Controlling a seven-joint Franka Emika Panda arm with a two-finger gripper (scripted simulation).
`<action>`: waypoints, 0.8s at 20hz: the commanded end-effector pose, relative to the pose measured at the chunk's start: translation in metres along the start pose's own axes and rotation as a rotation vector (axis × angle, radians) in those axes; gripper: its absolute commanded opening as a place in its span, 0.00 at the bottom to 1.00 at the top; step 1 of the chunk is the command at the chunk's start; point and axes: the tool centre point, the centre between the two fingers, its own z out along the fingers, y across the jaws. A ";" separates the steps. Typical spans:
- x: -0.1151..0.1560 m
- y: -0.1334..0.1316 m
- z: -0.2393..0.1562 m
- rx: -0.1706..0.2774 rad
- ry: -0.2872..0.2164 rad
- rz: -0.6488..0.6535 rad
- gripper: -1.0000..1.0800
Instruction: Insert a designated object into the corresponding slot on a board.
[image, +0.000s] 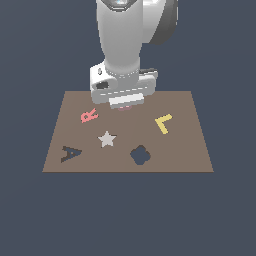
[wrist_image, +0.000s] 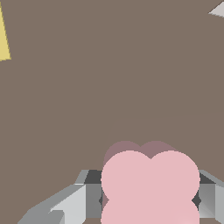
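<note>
The arm (image: 125, 35), a thick white and grey column, fills the upper middle of the exterior view and reaches down over the far part of the board.

The board (image: 190, 150) is a flat brown rectangle in the middle of the frame, lying on a plain dark blue ground.

At the arm's lower end the jaws (image: 126, 103) sit just above the board's far middle. In the wrist view the jaws (wrist_image: 148, 197) appear as grey blocks on either side of the pale-pink piece (wrist_image: 148, 183) and close against it, so they are clamped on it. The piece shows rounded lobes there, with a dim pinkish shadow just beyond it on the brown surface. In the exterior view only a thin pink sliver of the piece (image: 126, 107) peeks out under the jaws.

The yellow L (image: 164, 123) lies to the right of centre on the board, and the dark A (image: 71, 153) sits near the lower left corner.

The slot (image: 140, 155), a dark clover-shaped cutout with rounded lobes, is in the lower middle of the board, well apart from the held piece.

The pink R (image: 89, 116) lies left of the jaws, and the grey star (image: 107, 139) sits between the R and the slot.
</note>
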 end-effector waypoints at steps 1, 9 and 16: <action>0.006 0.001 -0.001 0.000 0.001 -0.013 0.00; 0.042 0.005 -0.003 0.000 0.001 -0.086 0.00; 0.090 0.006 -0.005 0.000 0.000 -0.185 0.00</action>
